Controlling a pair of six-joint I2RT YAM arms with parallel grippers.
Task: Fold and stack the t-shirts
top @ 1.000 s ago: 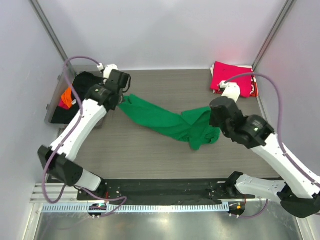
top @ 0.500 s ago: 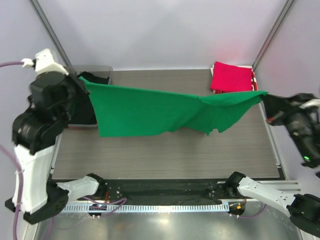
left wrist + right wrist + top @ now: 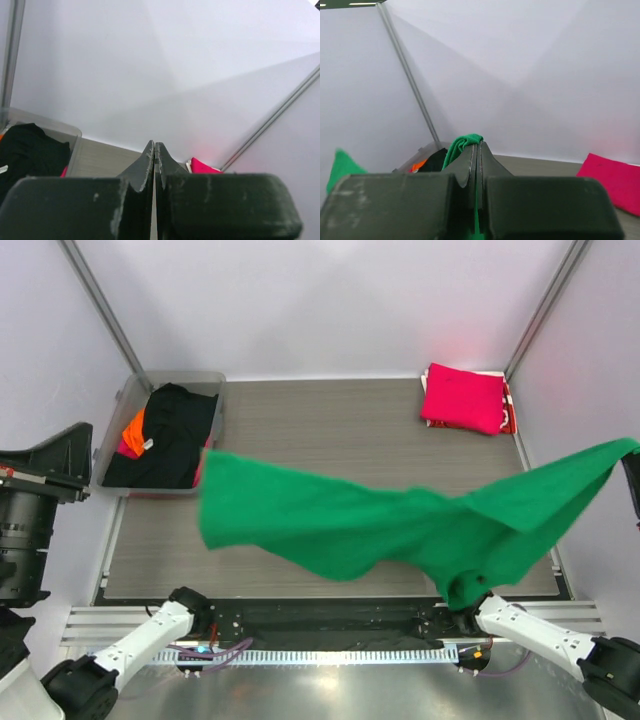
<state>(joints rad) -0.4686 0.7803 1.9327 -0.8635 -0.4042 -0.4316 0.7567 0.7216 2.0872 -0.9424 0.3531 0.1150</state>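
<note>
The bright green t-shirt (image 3: 400, 530) hangs spread in the air over the near half of the table. Its right end rises to the right edge of the top view. My right gripper (image 3: 479, 146) is shut on that end, and green cloth (image 3: 462, 145) bunches out at its tips. My left gripper (image 3: 154, 145) is shut with no cloth in it. The left arm (image 3: 35, 510) is raised at the far left, apart from the shirt's loose left corner (image 3: 210, 470). A folded magenta-pink t-shirt (image 3: 462, 398) lies at the back right. Black (image 3: 175, 435) and orange (image 3: 133, 428) shirts lie in the tub.
The clear plastic tub (image 3: 165, 378) stands at the back left of the grey table (image 3: 320, 420). White walls and metal corner posts (image 3: 545, 305) enclose the table. The magenta shirt (image 3: 615, 182) also shows in the right wrist view, and the tub (image 3: 70, 132) shows in the left wrist view.
Both arms lifted and swung outward. The green shirt was stretched between the grippers. Now its left corner is free of the left gripper and it sags toward the near edge.
</note>
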